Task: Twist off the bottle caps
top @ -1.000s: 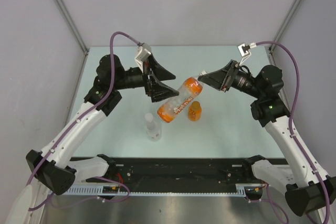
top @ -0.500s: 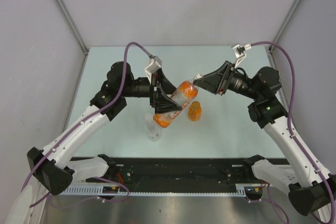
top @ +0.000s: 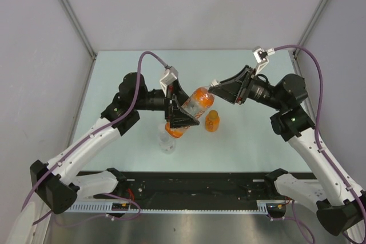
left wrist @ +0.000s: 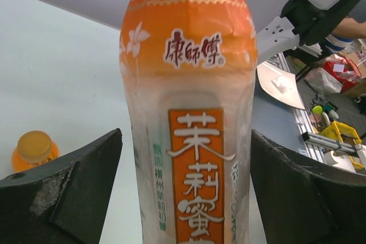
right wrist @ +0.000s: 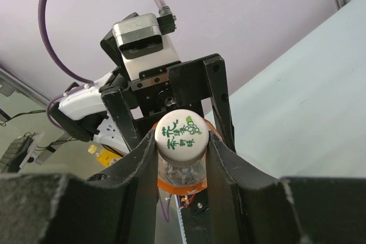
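Observation:
The taller orange bottle, with an orange-white label, is held tilted above the table between both arms. My left gripper straddles its body, fingers at the label's sides. My right gripper is shut on its white cap, which carries green print, one finger on each side. The short squat orange bottle stands on the table below with its orange cap on; it also shows in the left wrist view. The clear bottle stands upright just below the lifted bottle's base.
The pale green table is fenced by grey walls at the left, the back and the right. The black rail with both arm bases runs along the near edge.
My left gripper has moved toward the near edge, from beside the taller bottle to around its body. The bottle has tilted more upright. My right gripper has stayed on the cap.

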{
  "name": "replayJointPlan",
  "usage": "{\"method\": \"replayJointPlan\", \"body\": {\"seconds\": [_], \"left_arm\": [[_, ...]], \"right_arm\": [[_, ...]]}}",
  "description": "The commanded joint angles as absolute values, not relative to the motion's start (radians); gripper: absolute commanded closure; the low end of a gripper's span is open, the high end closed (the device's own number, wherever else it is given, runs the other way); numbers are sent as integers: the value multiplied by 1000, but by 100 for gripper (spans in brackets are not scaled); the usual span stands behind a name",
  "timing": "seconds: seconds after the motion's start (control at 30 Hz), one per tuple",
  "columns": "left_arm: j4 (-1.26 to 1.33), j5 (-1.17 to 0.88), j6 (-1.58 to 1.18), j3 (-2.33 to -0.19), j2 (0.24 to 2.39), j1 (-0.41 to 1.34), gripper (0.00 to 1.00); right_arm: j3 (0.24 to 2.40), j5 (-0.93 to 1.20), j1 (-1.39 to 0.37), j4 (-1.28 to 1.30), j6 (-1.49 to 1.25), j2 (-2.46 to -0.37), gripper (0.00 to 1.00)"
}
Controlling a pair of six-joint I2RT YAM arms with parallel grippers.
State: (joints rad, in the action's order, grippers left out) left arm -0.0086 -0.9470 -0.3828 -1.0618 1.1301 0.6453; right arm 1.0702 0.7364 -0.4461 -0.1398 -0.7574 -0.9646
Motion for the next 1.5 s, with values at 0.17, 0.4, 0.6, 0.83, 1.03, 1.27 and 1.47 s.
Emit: {"method": "replayJointPlan", "body": {"seconds": [0.17,0.4,0.6,0.83,1.03,1.27,1.47], "left_arm": [[110,-972,-413,-1080,1154,683,26],[83,-974,-377,-1071,1149,686,51],[25,-928,-322,-1080,1129,686,64],[-167,-726,-183,-1143,1115,687,66],[-210,-464,-81,-1164,1097,733,100],[-69,-281,-3,-1068,1051,813,100],[-14,-160,52,-1022,1055,864,100]], "right_arm": [[1114,696,-482,-175,-726,-950,100],[1112,692,-492,-172,-718,-950,100],[1114,666,-494,-150,-712,-933,54],[1224,522,-492,75,-615,-919,13],[1273,356,-506,186,-591,-904,12],[1282,151,-575,235,-586,-868,14],[1281,-95,-711,279,-598,-864,18]]}}
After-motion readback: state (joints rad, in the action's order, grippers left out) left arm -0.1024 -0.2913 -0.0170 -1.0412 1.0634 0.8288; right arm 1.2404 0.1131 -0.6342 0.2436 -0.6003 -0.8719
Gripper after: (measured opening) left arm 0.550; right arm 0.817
